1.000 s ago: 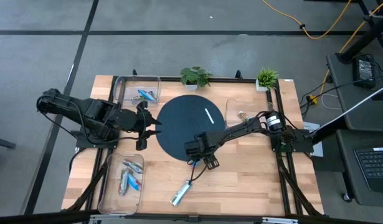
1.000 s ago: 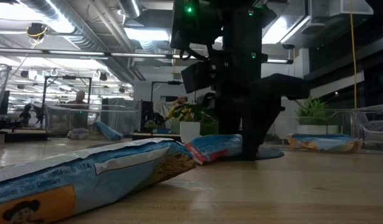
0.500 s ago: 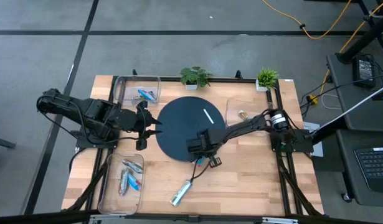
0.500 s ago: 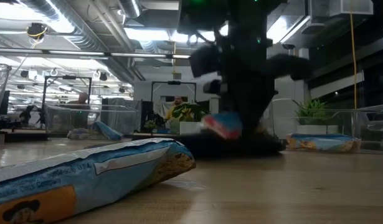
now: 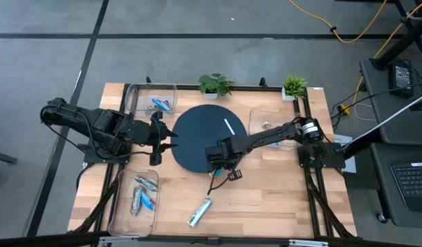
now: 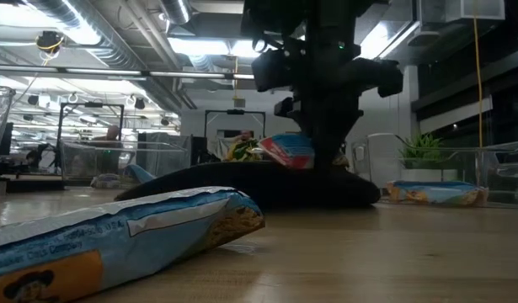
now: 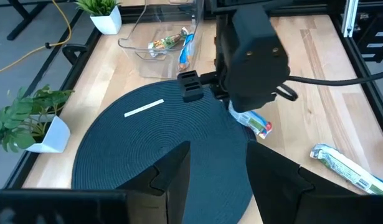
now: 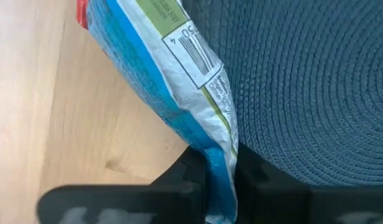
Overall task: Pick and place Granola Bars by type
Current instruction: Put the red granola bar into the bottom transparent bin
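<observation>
step: carrying one of the granola bars (image 8: 179,81), lifted clear of the bench (image 5: 279,199) at the near edge of the round mat (image 5: 197,137).
right jaws (image 5: 221,159): clamped on the bar's crimped tail.
left jaws (image 5: 168,137): waiting at the mat's far-left edge, fingers parted, empty.
next move: i judge it needs matching to a bin (image 5: 134,199) by type, then a release over that bin.
another bar (image 5: 200,212): lying loose on the bench, green and silver.
materials: crinkly glossy foil, blue with a red end; mat is dark coiled weave; bench pale wood; bins clear plastic.
</observation>
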Motion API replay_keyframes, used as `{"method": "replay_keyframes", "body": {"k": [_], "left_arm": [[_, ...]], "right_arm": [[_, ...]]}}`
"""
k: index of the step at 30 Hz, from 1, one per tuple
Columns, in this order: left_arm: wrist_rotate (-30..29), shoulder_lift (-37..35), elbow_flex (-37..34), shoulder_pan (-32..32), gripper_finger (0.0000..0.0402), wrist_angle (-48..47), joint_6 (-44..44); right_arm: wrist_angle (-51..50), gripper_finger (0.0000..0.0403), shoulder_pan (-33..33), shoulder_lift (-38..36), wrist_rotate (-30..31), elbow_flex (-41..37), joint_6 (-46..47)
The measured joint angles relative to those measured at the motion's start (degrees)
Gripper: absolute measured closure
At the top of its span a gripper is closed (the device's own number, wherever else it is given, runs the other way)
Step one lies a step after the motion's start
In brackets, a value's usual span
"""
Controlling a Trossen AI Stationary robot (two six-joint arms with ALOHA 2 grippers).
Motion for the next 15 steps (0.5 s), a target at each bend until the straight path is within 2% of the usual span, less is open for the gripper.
{"method": "replay_keyframes", "body": {"k": [5,9,15], "left_arm": [[0.07,-0.02,0.0,0.0,0.0256,0.0,-0.26],[0.1,-0.01,0.0,0.0,0.0256,0.0,-0.3],[0.12,-0.01,0.0,0.0,0.0256,0.0,-0.32]], "right_arm": [[0.4,0.0352,-1.19,0.0,-4.06,0.0,1.02],[0.84,0.0329,-1.21,0.0,-4.04,0.0,1.39],[0.84,0.0321,-1.19,0.0,-4.42,0.0,1.09]]}}
